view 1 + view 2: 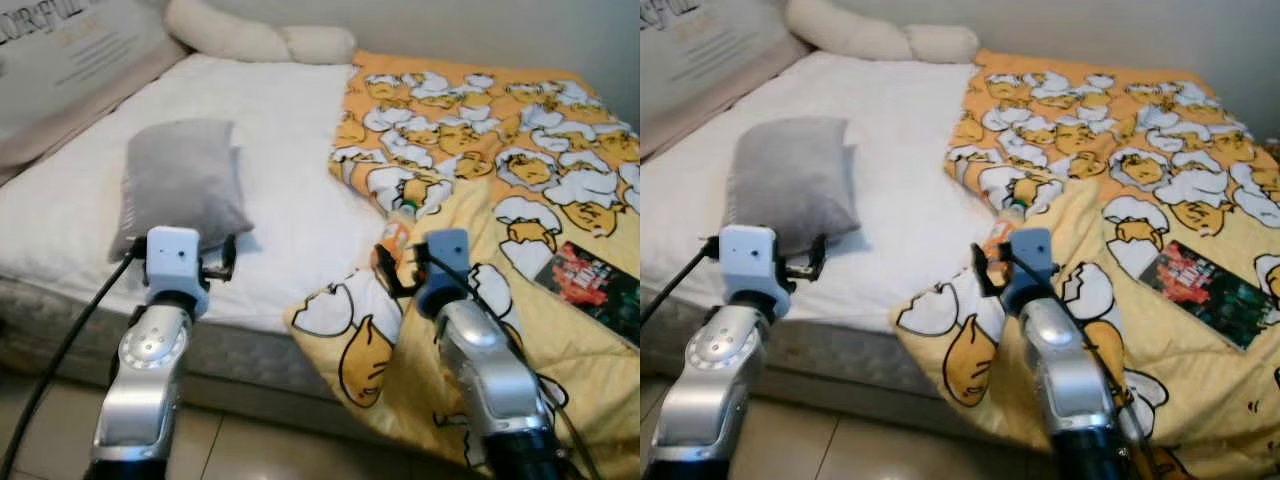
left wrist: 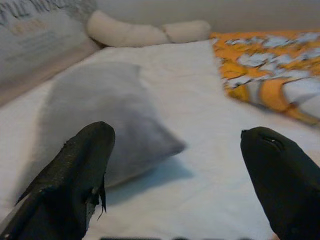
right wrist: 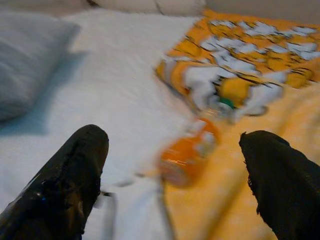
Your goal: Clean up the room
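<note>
An orange drink bottle (image 3: 189, 150) with a green cap lies on the yellow duck-print blanket (image 1: 480, 130), at the blanket's edge by the white sheet (image 1: 290, 150). My right gripper (image 3: 172, 185) hovers just short of it, open, the bottle ahead between the fingers (image 3: 75, 175). A grey pillow (image 1: 180, 180) rests on the sheet at the bed's near left. My left gripper (image 2: 175, 185) is open and held in front of that pillow's near corner. A dark book (image 1: 590, 280) lies on the blanket to the right.
A long cream bolster (image 1: 255, 40) lies at the head of the bed by the wall. A printed headboard cushion (image 1: 70, 60) leans at the far left. The mattress edge (image 1: 240, 350) and tiled floor (image 1: 220, 440) are below my arms.
</note>
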Robot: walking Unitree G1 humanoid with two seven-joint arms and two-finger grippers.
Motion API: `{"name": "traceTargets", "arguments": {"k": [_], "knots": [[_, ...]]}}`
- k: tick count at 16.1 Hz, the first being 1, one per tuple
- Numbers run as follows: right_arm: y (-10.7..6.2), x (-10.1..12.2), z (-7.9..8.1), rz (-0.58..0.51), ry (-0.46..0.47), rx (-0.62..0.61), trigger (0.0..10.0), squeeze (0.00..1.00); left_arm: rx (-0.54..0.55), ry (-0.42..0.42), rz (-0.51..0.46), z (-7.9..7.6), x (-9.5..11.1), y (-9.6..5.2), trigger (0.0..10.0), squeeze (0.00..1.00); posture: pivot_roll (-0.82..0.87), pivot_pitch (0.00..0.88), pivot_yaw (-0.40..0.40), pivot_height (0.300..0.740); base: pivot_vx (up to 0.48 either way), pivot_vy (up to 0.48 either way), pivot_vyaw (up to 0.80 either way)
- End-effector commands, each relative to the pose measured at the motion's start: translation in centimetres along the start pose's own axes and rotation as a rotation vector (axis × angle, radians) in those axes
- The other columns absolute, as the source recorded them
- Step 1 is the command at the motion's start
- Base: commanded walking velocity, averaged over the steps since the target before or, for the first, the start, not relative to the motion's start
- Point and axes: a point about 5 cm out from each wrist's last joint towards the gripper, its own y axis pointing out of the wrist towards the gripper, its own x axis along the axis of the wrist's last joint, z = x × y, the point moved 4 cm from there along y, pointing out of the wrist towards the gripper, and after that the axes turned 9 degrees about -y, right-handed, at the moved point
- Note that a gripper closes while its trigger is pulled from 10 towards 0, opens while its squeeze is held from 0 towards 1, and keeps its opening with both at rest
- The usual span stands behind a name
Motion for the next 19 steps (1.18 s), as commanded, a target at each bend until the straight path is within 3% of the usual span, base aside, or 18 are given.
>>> {"name": "traceTargets", "arguments": {"k": [1, 8, 12, 19], "knots": [[0.2, 0.5, 0.3, -0.007, -0.006, 0.007, 10.0, 0.0, 0.011, 0.004, 0.016, 0.4, -0.3, -0.2, 10.0, 0.0, 0.03, 0.0, -0.008, 0.74, 0.326, 0.0, 0.8], [0.7, 0.8, -0.4, 0.0, 0.013, -0.035, 10.0, 0.0, 0.013, -0.002, 0.017, 0.5, -0.2, 0.0, 10.0, 0.0, 0.03, 0.0, -0.008, 0.74, 0.329, 0.0, 0.11], [0.9, 0.8, -1.1, 0.012, -0.022, -0.047, 10.0, 0.0, -0.001, -0.004, 0.006, 0.1, 0.2, 0.6, 10.0, 0.0, 0.04, 0.0, -0.025, 0.74, 0.334, 0.0, 0.0], [1.4, 0.6, -0.9, 0.045, -0.02, -0.037, 10.0, 0.0, -0.04, 0.009, 0.021, -0.4, 0.0, 0.6, 10.0, 0.0, 0.04, 0.0, -0.018, 0.74, 0.222, 0.0, -0.21]]}}
